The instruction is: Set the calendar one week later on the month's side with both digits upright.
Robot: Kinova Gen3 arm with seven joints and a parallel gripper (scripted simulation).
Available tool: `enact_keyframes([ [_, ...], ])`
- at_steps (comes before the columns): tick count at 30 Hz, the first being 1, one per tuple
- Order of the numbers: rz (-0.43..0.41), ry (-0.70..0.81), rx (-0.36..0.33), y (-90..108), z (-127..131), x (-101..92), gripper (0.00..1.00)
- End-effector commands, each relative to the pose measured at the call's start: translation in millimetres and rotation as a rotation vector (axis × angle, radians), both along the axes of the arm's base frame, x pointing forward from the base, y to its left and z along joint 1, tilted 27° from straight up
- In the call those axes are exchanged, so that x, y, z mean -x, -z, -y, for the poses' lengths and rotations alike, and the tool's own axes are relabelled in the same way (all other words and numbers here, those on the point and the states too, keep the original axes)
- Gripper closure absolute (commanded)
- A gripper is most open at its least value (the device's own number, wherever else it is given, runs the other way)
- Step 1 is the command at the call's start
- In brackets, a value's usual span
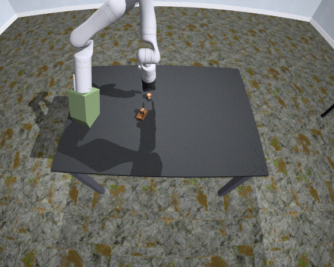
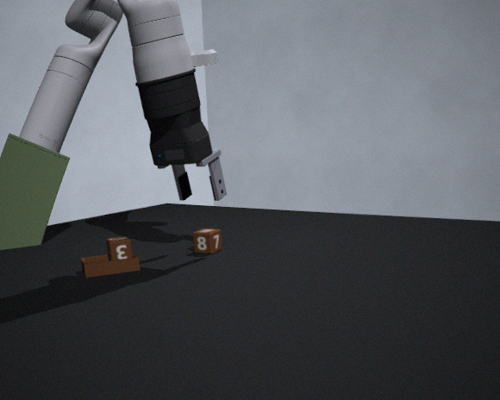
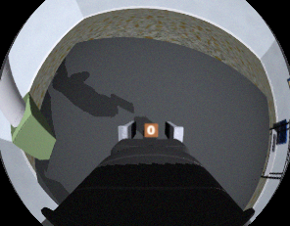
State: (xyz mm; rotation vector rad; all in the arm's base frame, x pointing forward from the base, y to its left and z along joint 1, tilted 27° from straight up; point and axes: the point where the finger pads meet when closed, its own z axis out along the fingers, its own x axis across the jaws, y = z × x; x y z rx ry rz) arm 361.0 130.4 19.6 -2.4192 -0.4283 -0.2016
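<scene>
A small brown wooden tray [image 1: 140, 117] [image 2: 109, 267] rests on the dark grey rectangular desk [image 1: 205, 115] [image 2: 328, 302] [image 3: 200, 82], left of the middle. In it stands one brown cube with white digits [image 1: 143, 110] [image 2: 120, 249], toward the tray's far right end; the outside camera catches a 3 on it, upside down.

The second brown cube with white digits [image 1: 149, 96] [image 2: 207, 241] [image 3: 151, 130] sits flat on the desk, outside the tray, farther off and to its right, well apart from it. It has an upright 8 and a 7 on its sides and a 0 on top.

The jaws are spread wide, with nothing gripped. They hang above this loose cube, pointing down and slightly tilted, their tips clear of it. The white jointed arm [image 1: 148, 26] [image 2: 160, 47] [image 3: 11, 97] rises from a green block pedestal [image 1: 78, 105] [image 2: 22, 194] [image 3: 35, 138] at the desk's left side.
</scene>
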Motion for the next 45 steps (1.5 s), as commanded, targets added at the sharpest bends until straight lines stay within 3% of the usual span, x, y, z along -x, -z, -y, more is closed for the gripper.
enact_keyframes([
  [1, 0.009, -0.003, 0.004, -3.3, -1.0, -1.0, 0.0],
  [15, 0.024, 0.012, 0.06, -2.7, -3.7, -2.7, 0.0],
  [30, 0.072, 0.061, 0.236, -4.5, -3.9, -0.5, 0.0],
  [45, 0.075, 0.064, 0.248, -4.8, -3.4, 0.1, 0.0],
])
